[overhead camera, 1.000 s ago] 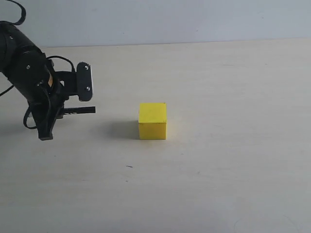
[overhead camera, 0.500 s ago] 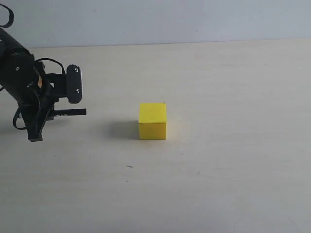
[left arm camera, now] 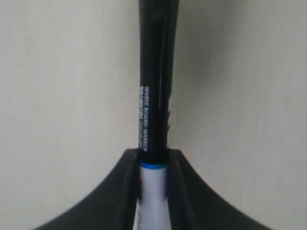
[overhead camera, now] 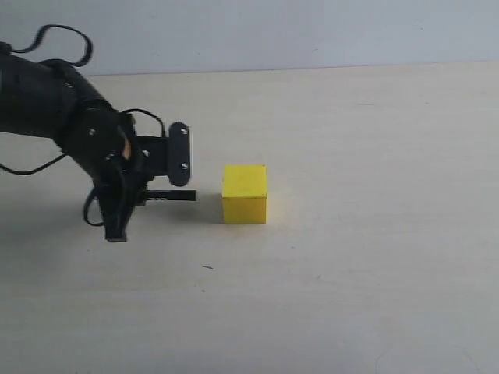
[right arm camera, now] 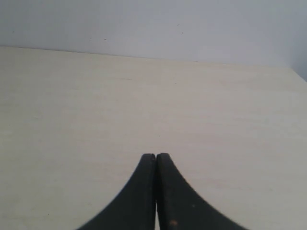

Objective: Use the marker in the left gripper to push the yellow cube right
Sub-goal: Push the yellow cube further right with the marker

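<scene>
In the exterior view, the yellow cube (overhead camera: 245, 195) is seen resting flat on the pale counter (overhead camera: 351, 273), just left of the frame's centre, with a faint shadow cast on its left side. The left claw (overhead camera: 117, 201) is found in the left part of the frame, at the end of a glossy black arm that enters from the upper left edge, with black cables (overhead camera: 62, 35) looped over it. From this claw a dark, slim shape is directed rightward toward the cube; it is taken to be the marker (overhead camera: 116, 227), its free end being low over or on the surface, and which cannot be told. The marker is kept just to the left of the cube, and no contact between them is seen. In the left wrist view the left claw (left arm camera: 152, 162) is shown clenched on the marker (left arm camera: 154, 91): the white barrel and a thin blue ring are pinched between the two black fingers (left arm camera: 120, 191), and the long black cap, printed with small white lettering, is extended beyond them over the bare counter. In the right wrist view the right claw (right arm camera: 156, 159) is seen clenched with nothing between its fingers, above the counter, and a pale grey wall (right arm camera: 153, 24) is visible along the top of the frame.
</scene>
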You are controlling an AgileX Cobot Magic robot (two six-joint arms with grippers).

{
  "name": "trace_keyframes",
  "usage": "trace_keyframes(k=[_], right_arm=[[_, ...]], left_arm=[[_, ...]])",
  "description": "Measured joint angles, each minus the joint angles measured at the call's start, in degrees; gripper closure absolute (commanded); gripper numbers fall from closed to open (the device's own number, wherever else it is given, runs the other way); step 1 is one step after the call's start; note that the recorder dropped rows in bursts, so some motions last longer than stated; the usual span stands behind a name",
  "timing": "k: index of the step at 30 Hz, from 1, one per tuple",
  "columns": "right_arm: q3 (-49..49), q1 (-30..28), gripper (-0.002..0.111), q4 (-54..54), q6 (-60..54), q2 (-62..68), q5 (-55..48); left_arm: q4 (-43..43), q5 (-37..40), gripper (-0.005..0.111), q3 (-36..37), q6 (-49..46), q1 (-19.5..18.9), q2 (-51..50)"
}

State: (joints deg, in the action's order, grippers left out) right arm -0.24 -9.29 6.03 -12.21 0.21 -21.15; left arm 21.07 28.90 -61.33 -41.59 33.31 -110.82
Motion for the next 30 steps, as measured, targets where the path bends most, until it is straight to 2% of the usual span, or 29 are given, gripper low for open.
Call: trace_keyframes(k=[1,2,4,8,11,15,18,22,25,30], right_arm=[[0.0,0.0,0.108,0.0,0.0,0.0,0.0],[0.0,0.0,0.108,0.0,0.0,0.0,0.0],[0.0,0.0,0.108,0.0,0.0,0.0,0.0],[0.0,0.0,0.108,0.0,0.0,0.0,0.0],[0.0,0.0,0.108,0.0,0.0,0.0,0.0],[0.0,0.0,0.108,0.0,0.0,0.0,0.0],[0.0,0.0,0.108,0.0,0.0,0.0,0.0],[0.0,0.0,0.108,0.0,0.0,0.0,0.0],[0.0,0.0,0.108,0.0,0.0,0.0,0.0],[0.0,0.0,0.108,0.0,0.0,0.0,0.0]], left_arm=[[-0.1,0.0,0.107,-0.8,0.0,1.5,-0.5],[0.0,0.3,0.107,-2.3,0.2,4.5,-1.5],[2.4,1.5,0.107,-3.2,2.5,5.8,-1.9],[6.6,7.9,0.107,-3.5,5.9,2.2,-1.8],[6.1,8.0,0.107,-3.5,6.8,0.6,-1.7],[3.2,1.9,0.107,-3.9,6.8,4.2,-2.3],[2.5,0.1,0.107,-5.4,6.9,8.0,-4.3],[2.1,-0.4,0.107,-7.9,7.6,11.0,-5.9],[2.5,1.1,0.107,-9.1,8.3,10.6,-5.8],[3.2,5.0,0.107,-9.2,8.8,7.5,-5.6]])
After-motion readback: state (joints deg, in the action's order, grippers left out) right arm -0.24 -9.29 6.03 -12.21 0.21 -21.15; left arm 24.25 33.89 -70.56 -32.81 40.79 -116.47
